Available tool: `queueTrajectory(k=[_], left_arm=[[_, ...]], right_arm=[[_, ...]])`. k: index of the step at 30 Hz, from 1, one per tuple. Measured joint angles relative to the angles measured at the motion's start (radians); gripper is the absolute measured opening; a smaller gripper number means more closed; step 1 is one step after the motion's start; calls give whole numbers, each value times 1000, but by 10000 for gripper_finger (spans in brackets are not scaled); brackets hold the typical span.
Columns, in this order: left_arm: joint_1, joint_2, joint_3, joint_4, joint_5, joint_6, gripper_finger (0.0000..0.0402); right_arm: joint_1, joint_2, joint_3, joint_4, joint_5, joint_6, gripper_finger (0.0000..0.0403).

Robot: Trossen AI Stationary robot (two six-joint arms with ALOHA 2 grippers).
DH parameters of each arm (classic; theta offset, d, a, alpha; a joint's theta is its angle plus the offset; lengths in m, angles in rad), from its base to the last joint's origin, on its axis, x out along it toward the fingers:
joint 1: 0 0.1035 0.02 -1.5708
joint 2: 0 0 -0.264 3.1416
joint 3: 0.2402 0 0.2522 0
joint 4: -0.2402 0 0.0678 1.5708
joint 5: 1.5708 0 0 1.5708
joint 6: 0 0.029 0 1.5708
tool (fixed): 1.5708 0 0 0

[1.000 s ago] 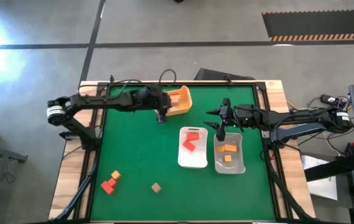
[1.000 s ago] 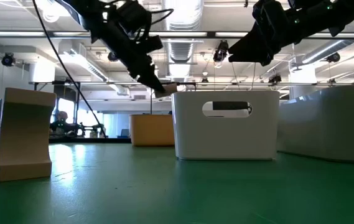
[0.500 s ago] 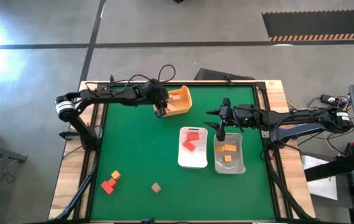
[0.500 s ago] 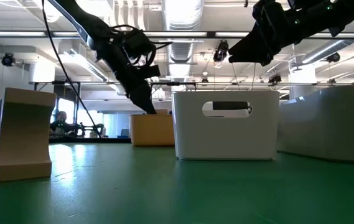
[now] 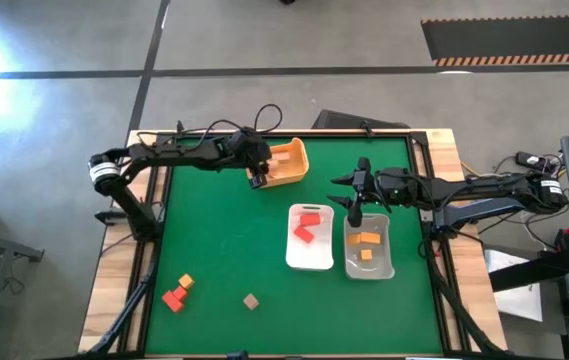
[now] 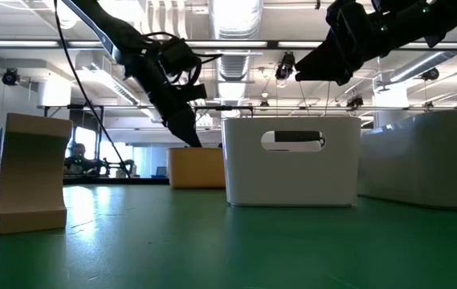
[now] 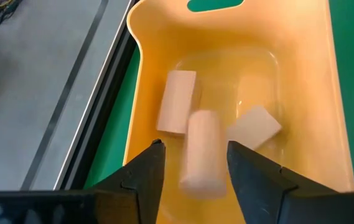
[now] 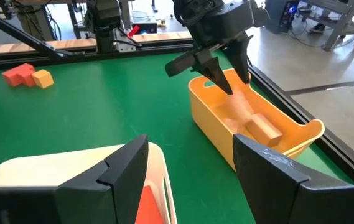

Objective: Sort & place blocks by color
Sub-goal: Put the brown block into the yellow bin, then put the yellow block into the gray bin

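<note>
Blocks [image 5: 175, 295] in red and orange sit at the near left of my green surface [image 5: 224, 240], a tan one [image 5: 251, 301] just right of them. My left end effector [image 7: 192, 165] hangs open over the yellow tub [image 7: 338, 124], tan blocks [image 7: 177, 102] lying inside. Further right, the white tray [image 5: 309, 262] holds red pieces. My right end effector [image 5: 354, 212] hovers open at the clear tray's [image 5: 388, 268] far edge.

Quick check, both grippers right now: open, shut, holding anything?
Left gripper: open above the yellow tub, a blurred tan block between its fingers, apparently dropping.
Right gripper: open, empty, over the clear tray.
</note>
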Motion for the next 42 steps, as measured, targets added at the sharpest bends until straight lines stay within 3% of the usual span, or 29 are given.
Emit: queueTrajectory(k=[11,19,25,30,36,42], left_arm=[[-23,-21,25,-12,-10,-9,198],[-167,-155,41,-131,-11,-191,199],[-350,-262,39,-287,-6,-530,199],[-515,-311,62,-471,80,-875,199],[-722,-298,67,-725,140,-1299,199],[-860,-225,63,-960,279,-1544,199]], right_arm=[[0,0,-5,-16,0,8,219],[0,0,-6,-17,0,-11,219],[0,0,-6,-28,0,-33,219],[0,0,-6,-30,0,-63,219],[0,0,-6,-30,0,-114,219],[0,0,-6,-29,0,-140,219]])
